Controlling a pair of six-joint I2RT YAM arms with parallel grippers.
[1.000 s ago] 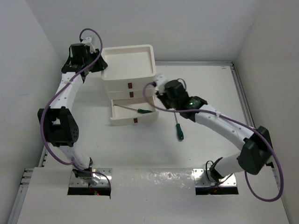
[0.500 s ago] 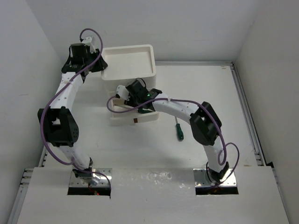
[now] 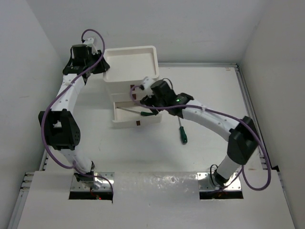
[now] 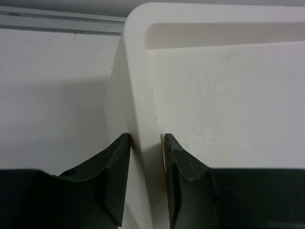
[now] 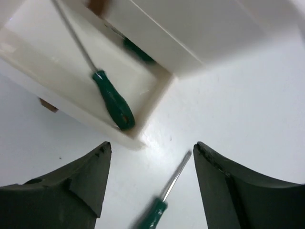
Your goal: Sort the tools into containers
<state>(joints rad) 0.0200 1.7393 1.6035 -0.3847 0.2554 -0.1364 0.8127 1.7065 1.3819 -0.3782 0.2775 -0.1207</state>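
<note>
A green-handled screwdriver (image 3: 182, 132) lies loose on the white bench (image 3: 209, 157), just off the front right corner of the drawer unit (image 3: 116, 88). Its handle is toward the arm bases and its thin shaft points back at the unit. It touches nothing else. The right wrist view catches its shaft and the blurred top of its handle at the lower edge.

The unit's bottom drawer (image 3: 125, 123) stands pulled out toward the near side, with a small brown tab (image 3: 138, 123) on its front. A second screwdriver (image 5: 110, 100), also green-handled, lies flat and slanted inside. Its handle is in the drawer's front right corner and its shaft runs toward the back left. Deeper in, under the body of the unit, part of a third green handle (image 5: 138, 50) shows; the rest is hidden.

The right tool (image 5: 151, 147) hangs above the front right corner of the unit, over the right end of the open drawer. Its two fingers are spread wide and it is released, with only the drawer corner, the bench and part of the loose screwdriver showing in the gap.

On top of the unit sits a shallow tray (image 3: 155, 59). The left tool (image 4: 145, 138) is clenched on the tray's left wall, with one finger outside and one inside, both pressed against the plastic.
</note>
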